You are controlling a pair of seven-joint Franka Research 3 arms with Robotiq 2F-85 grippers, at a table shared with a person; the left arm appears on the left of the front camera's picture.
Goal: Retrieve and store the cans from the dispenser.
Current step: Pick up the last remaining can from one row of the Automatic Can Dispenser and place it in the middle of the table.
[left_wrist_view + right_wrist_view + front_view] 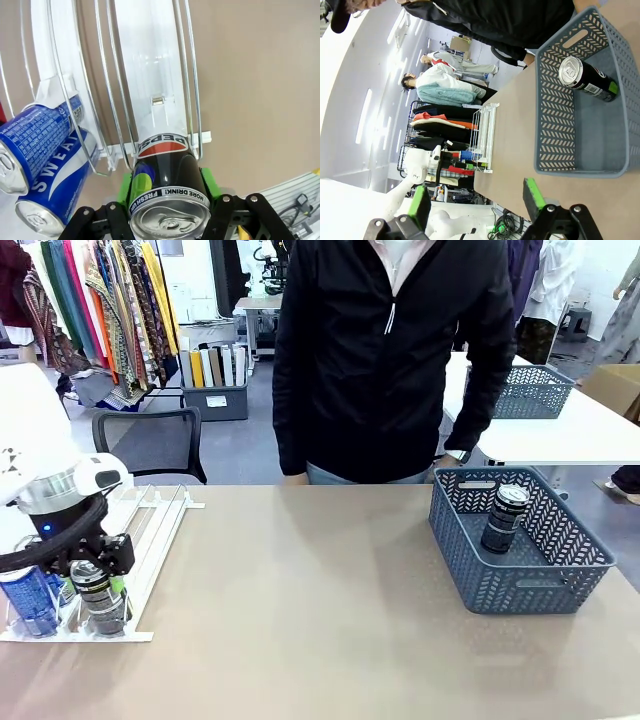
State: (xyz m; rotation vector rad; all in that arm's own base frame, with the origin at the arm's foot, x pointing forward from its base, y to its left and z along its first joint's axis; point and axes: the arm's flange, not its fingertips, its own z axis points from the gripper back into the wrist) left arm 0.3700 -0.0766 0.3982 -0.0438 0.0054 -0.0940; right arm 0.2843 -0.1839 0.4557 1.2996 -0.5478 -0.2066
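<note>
The left hand is down at the near end of the white rack, on the left side of the brown surface. It is closed around a black can that stands up in the rack's right lane. In the left wrist view, the green pads of the left hand touch both sides of this black can. The can says "PEPSI" in black letters over a red and blue mark. Around its silver top it says "FRESH UP! MORE DRINK!". Behind it, the lane of the rack runs between thin wire rails.

Two blue cans sit in the next lane, just beside the black one. The nearer one shows big white letters, "SWEA". The other has lots of tiny white print, too small to read.

The right hand is open, with nothing between its green pads.

On the right side of the surface sits a grey-blue basket. A second black can with a silver top is inside it, tilted a little. Its writing is too small to read.

A person in a black jacket stands at the far side.
</note>
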